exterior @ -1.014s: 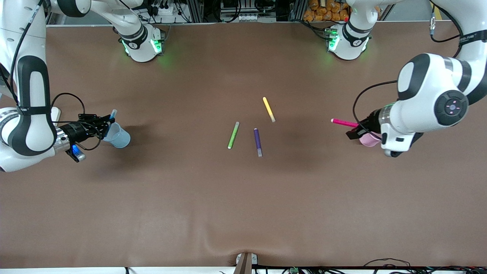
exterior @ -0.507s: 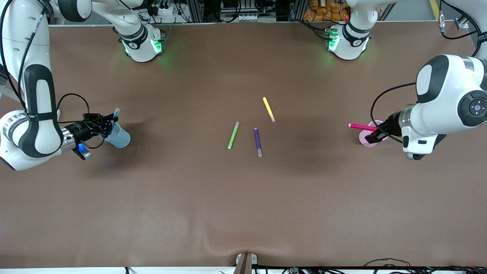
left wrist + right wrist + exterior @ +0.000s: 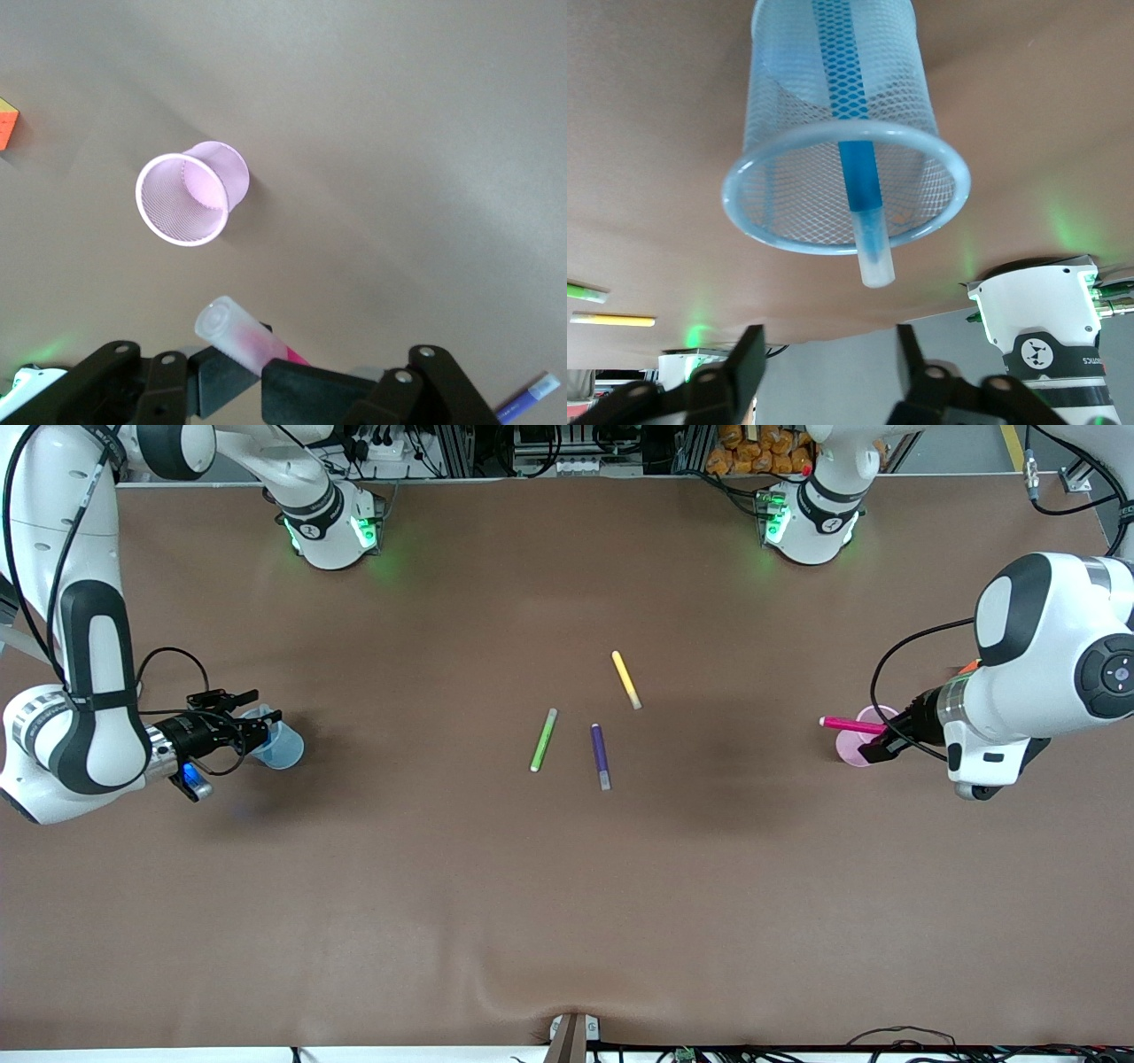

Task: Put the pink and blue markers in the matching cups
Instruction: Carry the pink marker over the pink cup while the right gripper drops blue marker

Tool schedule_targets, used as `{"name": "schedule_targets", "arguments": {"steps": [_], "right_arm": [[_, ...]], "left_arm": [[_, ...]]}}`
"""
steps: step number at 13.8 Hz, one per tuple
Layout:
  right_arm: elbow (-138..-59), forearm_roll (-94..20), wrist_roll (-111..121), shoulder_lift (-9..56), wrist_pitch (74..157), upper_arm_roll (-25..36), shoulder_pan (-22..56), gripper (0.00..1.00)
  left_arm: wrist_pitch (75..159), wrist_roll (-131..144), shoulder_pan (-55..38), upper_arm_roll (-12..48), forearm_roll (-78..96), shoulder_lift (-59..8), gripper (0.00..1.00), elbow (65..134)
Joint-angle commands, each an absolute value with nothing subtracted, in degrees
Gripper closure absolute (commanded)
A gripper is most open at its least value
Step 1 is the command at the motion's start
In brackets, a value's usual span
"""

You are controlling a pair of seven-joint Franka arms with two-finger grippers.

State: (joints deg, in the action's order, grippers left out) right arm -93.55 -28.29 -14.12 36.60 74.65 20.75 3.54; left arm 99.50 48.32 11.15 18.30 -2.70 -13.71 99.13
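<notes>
Blue marker (image 3: 852, 159) in blue cup (image 3: 842, 133), pink marker (image 3: 849, 725) above pink cup (image 3: 190, 195)

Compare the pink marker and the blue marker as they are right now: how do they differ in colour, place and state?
The pink marker is magenta; the blue marker is bright blue. The pink marker is gripped in the left hand above the pink cup, not yet inside; the blue marker stands in the blue cup, freed by the open right hand above it. Both have a pale end pointing up.
</notes>
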Motion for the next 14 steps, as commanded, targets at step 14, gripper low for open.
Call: {"name": "schedule_targets", "arguments": {"steps": [14], "right_arm": [[-65.4, -29.1, -11.6, 35.6, 71.7, 19.2, 4.6, 0.0]], "left_arm": [[107.5, 48.3, 16.3, 18.7, -16.4, -11.4, 1.0, 107.5]]}}
